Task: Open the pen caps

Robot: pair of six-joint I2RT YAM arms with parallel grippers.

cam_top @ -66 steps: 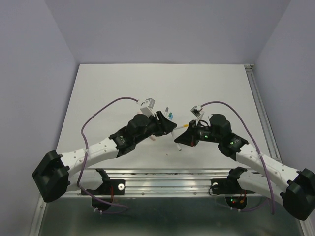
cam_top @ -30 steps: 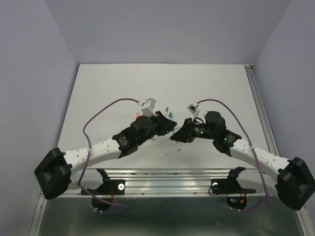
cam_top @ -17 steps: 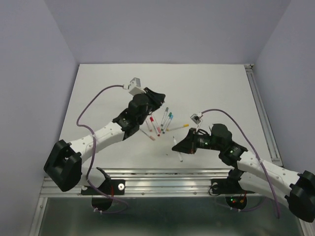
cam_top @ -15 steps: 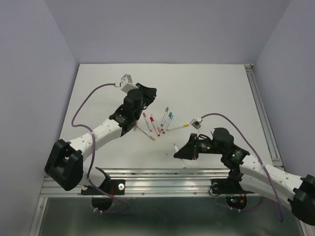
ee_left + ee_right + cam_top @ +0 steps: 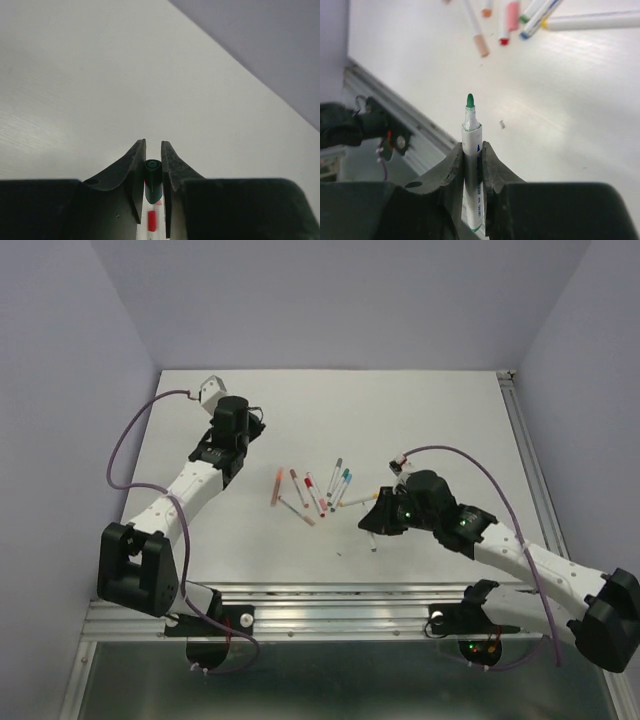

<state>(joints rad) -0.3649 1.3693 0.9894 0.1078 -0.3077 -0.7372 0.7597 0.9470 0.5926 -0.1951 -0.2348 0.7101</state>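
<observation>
My left gripper point(image 5: 244, 429) is at the far left of the table, away from the pens. In the left wrist view it point(image 5: 153, 145) is shut on a dark green pen cap point(image 5: 152, 174), held above the bare table. My right gripper point(image 5: 373, 524) is right of the pen pile. In the right wrist view it point(image 5: 472, 146) is shut on a white pen point(image 5: 470, 137) whose green tip point(image 5: 469, 100) is bare and sticks out ahead. Several capped pens point(image 5: 312, 490) lie fanned out mid-table, and they also show in the right wrist view point(image 5: 512, 15).
An aluminium rail point(image 5: 350, 595) runs along the table's near edge, and it shows in the right wrist view point(image 5: 380, 102) below the pen tip. A tiny speck point(image 5: 502, 124) lies on the table. Lilac walls close in the back and both sides.
My left gripper has swung further left, away from the pens, with the green cap in it. My right gripper has moved back from the near edge toward the pile, still holding the uncapped pen.
</observation>
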